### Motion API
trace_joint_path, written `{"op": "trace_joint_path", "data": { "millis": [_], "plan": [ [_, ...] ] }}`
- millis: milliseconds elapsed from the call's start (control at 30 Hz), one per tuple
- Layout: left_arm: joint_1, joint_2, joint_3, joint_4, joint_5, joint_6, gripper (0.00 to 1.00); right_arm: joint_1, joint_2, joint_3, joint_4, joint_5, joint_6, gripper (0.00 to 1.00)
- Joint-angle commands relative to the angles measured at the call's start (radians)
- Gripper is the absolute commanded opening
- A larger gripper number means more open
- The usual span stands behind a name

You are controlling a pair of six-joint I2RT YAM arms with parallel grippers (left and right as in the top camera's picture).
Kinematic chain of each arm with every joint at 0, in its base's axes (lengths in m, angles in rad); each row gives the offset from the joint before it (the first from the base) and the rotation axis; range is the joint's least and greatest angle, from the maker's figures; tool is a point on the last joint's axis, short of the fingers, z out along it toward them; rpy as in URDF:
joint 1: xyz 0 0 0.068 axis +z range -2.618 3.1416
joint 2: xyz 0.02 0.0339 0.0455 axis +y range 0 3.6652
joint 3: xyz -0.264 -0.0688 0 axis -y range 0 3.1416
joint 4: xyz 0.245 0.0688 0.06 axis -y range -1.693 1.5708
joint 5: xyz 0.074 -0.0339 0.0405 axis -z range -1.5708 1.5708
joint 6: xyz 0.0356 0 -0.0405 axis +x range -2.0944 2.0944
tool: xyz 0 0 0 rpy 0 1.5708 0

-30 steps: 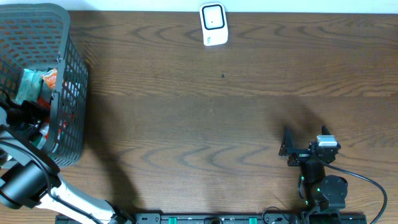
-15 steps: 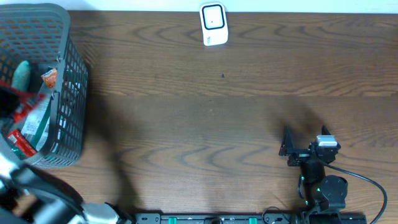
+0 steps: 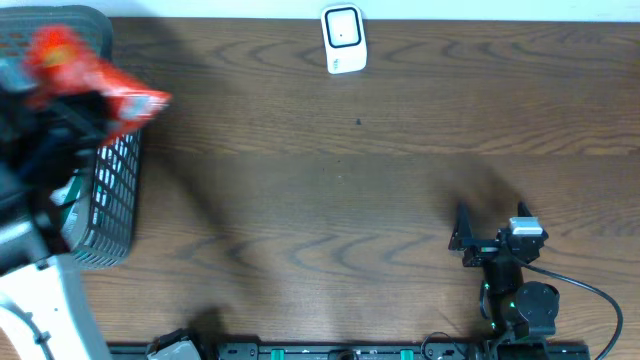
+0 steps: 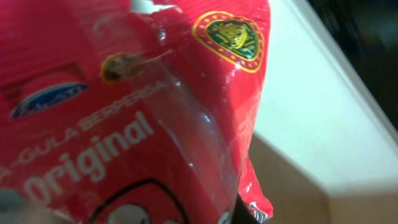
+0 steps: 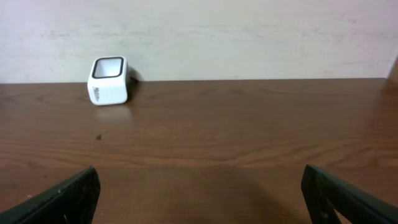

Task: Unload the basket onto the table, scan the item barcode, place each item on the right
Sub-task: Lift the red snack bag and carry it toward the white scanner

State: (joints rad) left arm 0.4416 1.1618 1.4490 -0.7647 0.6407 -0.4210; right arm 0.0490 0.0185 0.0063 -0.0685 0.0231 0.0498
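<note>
I see the red snack packet (image 3: 98, 82) raised over the basket's (image 3: 112, 205) top right corner, at the worktop's (image 3: 330, 190) far left. Its long axis runs roughly left to right, the free end pointing right towards the scanner's (image 3: 343, 38) side. My left claw (image 3: 75, 112) is clamped on it. Up close it is glossy red film with white "Original" lettering (image 4: 87, 155), a blue oval logo (image 4: 46, 99) and a gold-and-green crest (image 4: 233, 34). From overhead it is only a smear. I can find no barcode, and the packet hides the left fingers in the wrist view. My right claw (image 3: 462, 240) rests with its fingers spread wide.
</note>
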Motion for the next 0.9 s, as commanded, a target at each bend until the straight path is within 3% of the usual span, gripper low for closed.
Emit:
{"op": "trace_joint_path", "data": {
  "millis": [0, 167, 400, 700, 767, 800, 833, 867],
  "plan": [
    [-0.229, 0.042, -0.035, -0.002, 0.019, 0.019, 0.08, -0.007, -0.004, -0.001, -0.003, 0.01, 0.017, 0.99],
    [-0.575, 0.195, -0.105, 0.02, -0.152, 0.019, 0.08, -0.007, -0.004, -0.001, -0.003, 0.01, 0.016, 0.99],
    [-0.929, 0.563, -0.109, 0.23, -0.182, -0.029, 0.07, -0.007, -0.004, -0.001, -0.003, 0.01, 0.016, 0.99],
    [-1.09, 0.833, -0.109, 0.47, -0.182, -0.108, 0.1, -0.007, -0.004, -0.001, -0.003, 0.01, 0.017, 0.99],
    [-1.1, 0.851, -0.109, 0.483, -0.182, -0.108, 0.22, -0.007, -0.004, -0.001, -0.003, 0.01, 0.017, 0.99],
    [-1.102, 0.853, -0.109, 0.483, -0.182, -0.108, 0.33, -0.007, -0.004, -0.001, -0.003, 0.01, 0.017, 0.99],
    [-1.101, 0.854, -0.109, 0.483, -0.182, -0.103, 0.56, -0.007, -0.004, -0.001, -0.003, 0.01, 0.016, 0.99],
    [-1.098, 0.851, -0.108, 0.483, -0.182, -0.104, 0.62, -0.007, -0.004, -0.001, -0.003, 0.01, 0.017, 0.99]
  ]
}}
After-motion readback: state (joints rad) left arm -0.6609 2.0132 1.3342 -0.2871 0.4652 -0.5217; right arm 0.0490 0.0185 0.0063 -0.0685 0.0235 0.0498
